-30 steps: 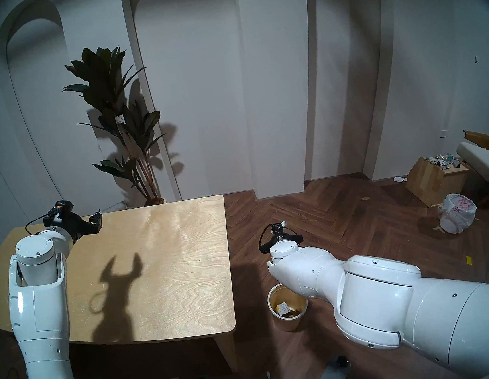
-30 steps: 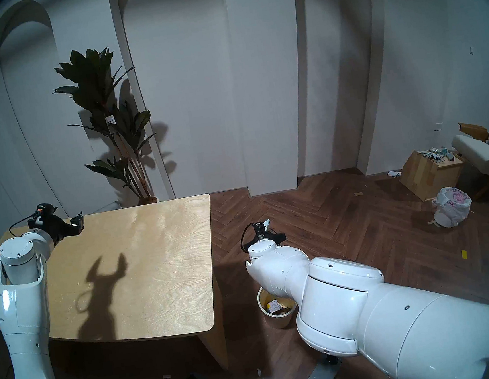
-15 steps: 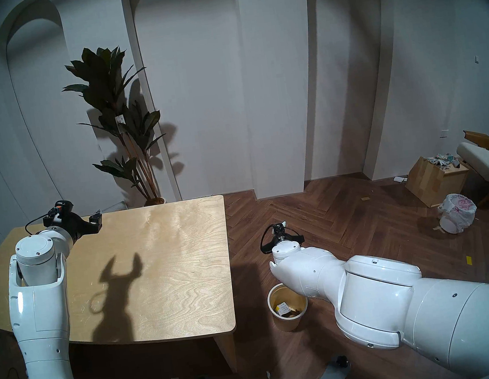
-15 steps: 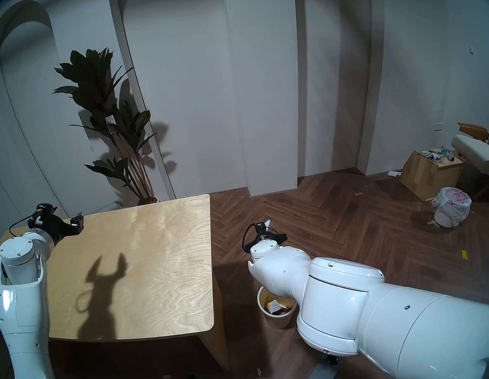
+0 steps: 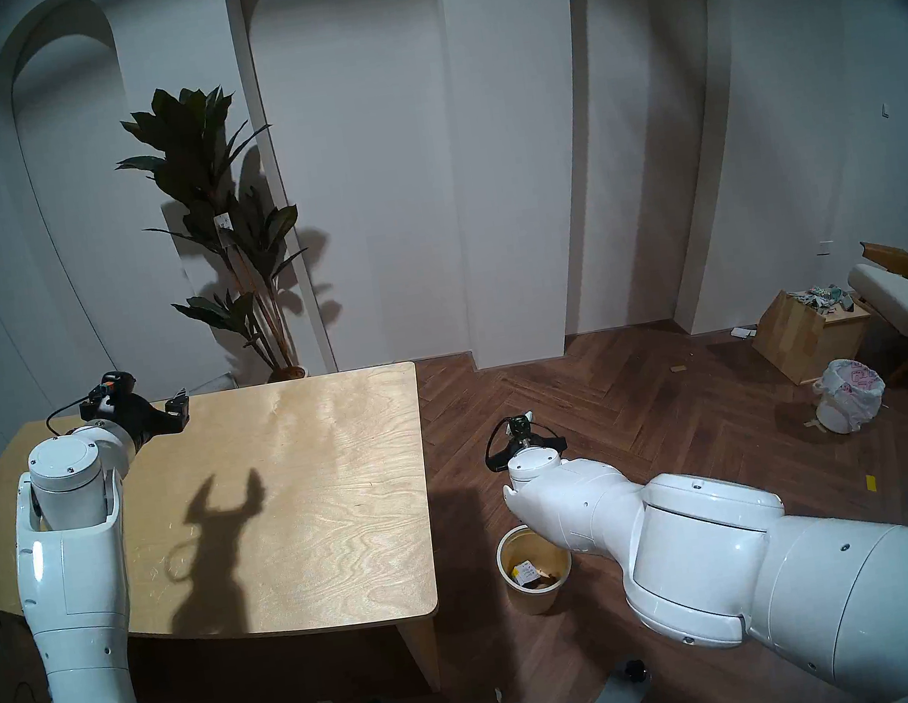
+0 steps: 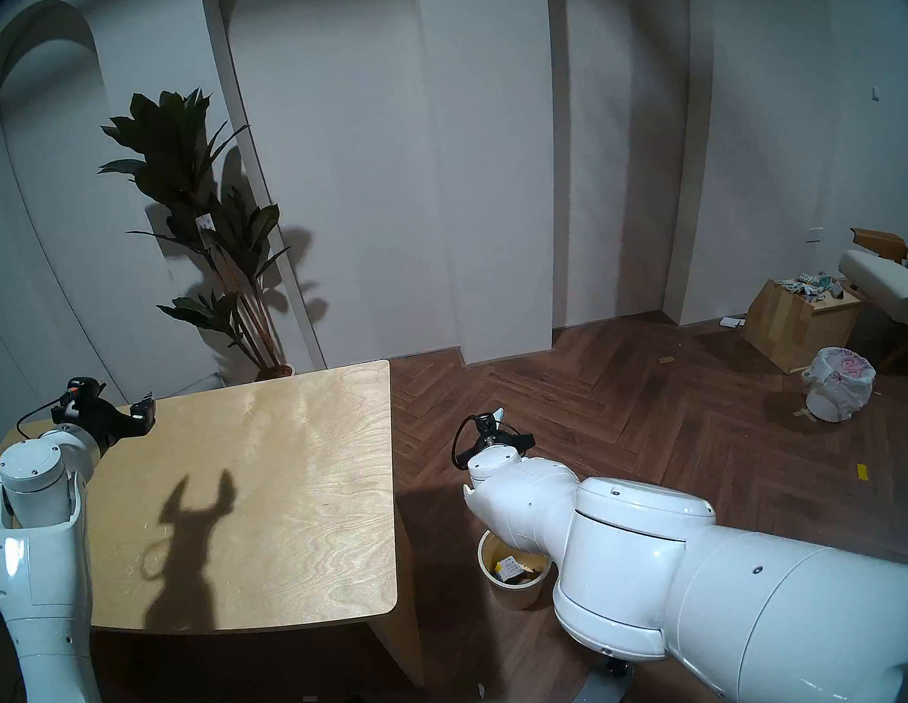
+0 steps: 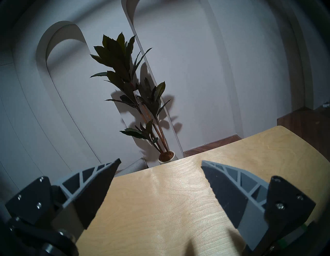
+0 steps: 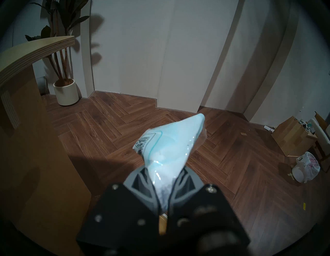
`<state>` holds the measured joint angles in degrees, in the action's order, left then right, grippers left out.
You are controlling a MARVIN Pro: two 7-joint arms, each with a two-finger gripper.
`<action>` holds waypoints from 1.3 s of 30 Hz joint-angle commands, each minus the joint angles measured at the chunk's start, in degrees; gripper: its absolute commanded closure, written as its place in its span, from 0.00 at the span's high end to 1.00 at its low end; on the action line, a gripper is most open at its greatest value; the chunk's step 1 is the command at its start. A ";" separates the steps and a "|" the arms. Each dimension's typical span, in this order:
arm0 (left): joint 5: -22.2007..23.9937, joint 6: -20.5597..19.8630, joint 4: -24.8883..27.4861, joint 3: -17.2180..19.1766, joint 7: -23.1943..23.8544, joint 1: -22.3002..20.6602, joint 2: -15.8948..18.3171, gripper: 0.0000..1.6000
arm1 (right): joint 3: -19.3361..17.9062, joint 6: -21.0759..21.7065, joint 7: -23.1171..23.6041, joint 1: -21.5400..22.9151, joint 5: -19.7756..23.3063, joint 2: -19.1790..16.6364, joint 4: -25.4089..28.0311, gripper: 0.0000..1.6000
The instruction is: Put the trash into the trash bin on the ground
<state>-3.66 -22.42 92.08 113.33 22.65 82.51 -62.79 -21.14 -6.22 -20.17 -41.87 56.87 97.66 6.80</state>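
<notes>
- Our right gripper (image 8: 163, 194) is pinched on the pouch (image 8: 169, 148); its fingers press the lower end, and the rest juts forward, free of everything.
- Our left gripper (image 7: 160, 178) is spread wide with nothing in it, hanging over the far left corner of the table (image 5: 316, 504). It plays no part here, so we leave it parked.
- The bin (image 5: 537, 596) stands on the floor just beside the table's right edge. Some packaging already lies in it; the tabletop shows no trash.
- In the head view, our right wrist appears beyond the bin, toward the wall, and our forearm covers part of the rim. Still, we judge the pouch is already over the opening.
- To do this step well, we should keep the fingertips over the opening, not the rim.
- We should tilt the gripper downward, so the pouch hangs below the fingers rather than sticking out ahead.
- The pouch looks soft and light; it may cling to a pad or drift sideways. We would get low over the rim before parting the fingers, then open fully.
- We must keep the forearm clear of the bin, since it looks light enough to tip.
</notes>
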 commanded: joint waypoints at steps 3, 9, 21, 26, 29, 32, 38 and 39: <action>-0.06 0.29 0.87 -0.08 0.10 -0.87 0.66 1.00 | -0.10 -0.51 -0.68 0.59 -0.05 0.07 0.13 0.00; -0.02 0.29 0.87 -0.10 0.05 -0.86 0.69 1.00 | 0.05 -0.35 -1.31 0.35 -0.38 0.26 0.11 0.00; 0.09 0.29 0.86 -0.14 -0.04 -0.83 0.73 1.00 | 0.00 -0.07 -1.71 0.15 -0.73 0.29 0.29 0.98; 0.14 0.28 0.86 -0.16 -0.07 -0.82 0.76 1.00 | -0.02 -0.07 -1.71 0.06 -0.83 0.23 0.34 1.00; 0.16 0.29 0.86 -0.17 -0.09 -0.81 0.78 1.00 | 0.03 -0.20 -1.72 -0.07 -0.95 0.25 0.39 1.00; 0.18 0.29 0.86 -0.19 -0.10 -0.81 0.80 1.00 | 0.08 -0.26 -1.79 -0.15 -1.10 0.32 0.42 0.98; 0.22 0.29 0.87 -0.23 -0.12 -0.80 0.86 1.00 | -0.10 -1.52 -1.95 0.49 -1.22 0.35 0.89 1.00; 0.22 0.28 0.87 -0.23 -0.12 -0.80 0.87 1.00 | -0.44 -1.72 -1.77 0.97 -0.94 0.20 1.06 1.00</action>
<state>-3.31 -22.42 92.05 113.22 22.37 82.54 -62.60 -21.15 -6.33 -22.20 -42.60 55.67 97.75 6.98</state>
